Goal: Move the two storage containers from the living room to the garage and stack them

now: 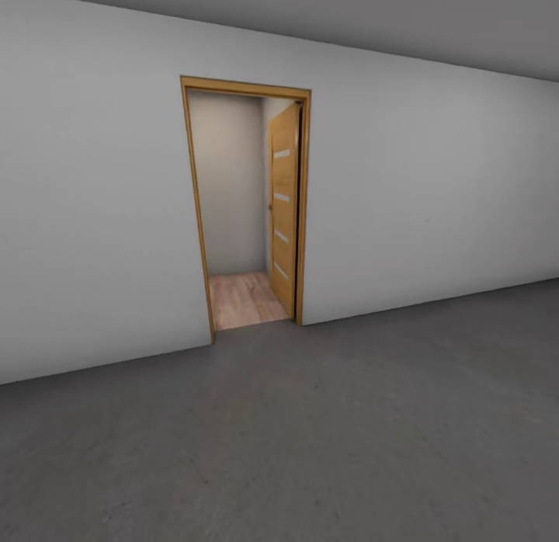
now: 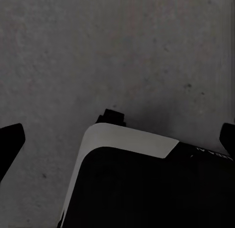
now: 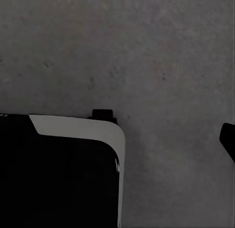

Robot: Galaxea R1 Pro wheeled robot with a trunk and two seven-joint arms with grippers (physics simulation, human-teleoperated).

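Ahead, open wooden door (image 1: 284,208), grey wall (image 1: 93,216), concrete floor (image 1: 310,433)

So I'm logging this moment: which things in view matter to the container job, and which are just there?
Job:
- concrete floor, where the stack goes
- left hand, open, holding nothing
- right hand, state unclear

Just there:
- open wooden door
- door frame
- white wall
- wood plank floor beyond
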